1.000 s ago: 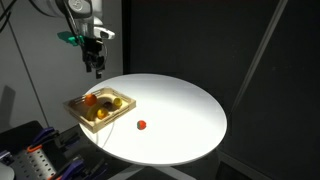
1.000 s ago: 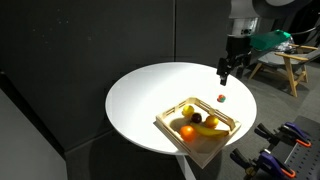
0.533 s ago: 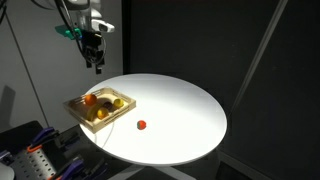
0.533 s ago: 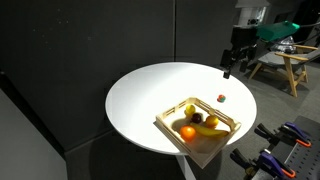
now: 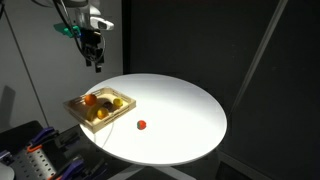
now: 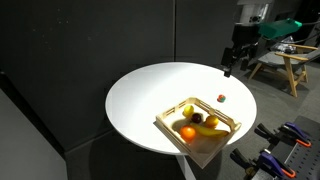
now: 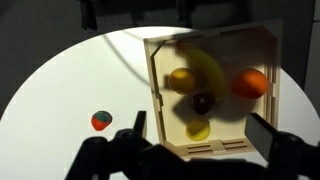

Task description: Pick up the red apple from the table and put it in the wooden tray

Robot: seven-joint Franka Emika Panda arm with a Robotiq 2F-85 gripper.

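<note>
The wooden tray [image 7: 155, 90] sits at the edge of the round white table [image 5: 180, 110] in both exterior views [image 5: 112, 116] [image 6: 172, 110]. The dark red apple [image 7: 202, 101] lies inside the tray, among a banana [image 7: 203, 68], an orange [image 7: 250, 83] and a small yellow fruit [image 7: 198, 128]. My gripper [image 7: 200, 132] is open and empty. It hangs high above the table, over the tray in the wrist view, and shows in both exterior views [image 5: 96, 65] [image 6: 228, 70].
A smaller bright red strawberry [image 7: 101, 120] lies alone on the white top beside the tray; it shows in both exterior views [image 5: 141, 125] [image 6: 220, 98]. Dark curtains surround the table. Equipment stands below the table's edge [image 6: 285, 140].
The gripper has risen and drawn away from the table since a second ago; it has hardly moved in the last half second. The fruits and the tray have not moved.
</note>
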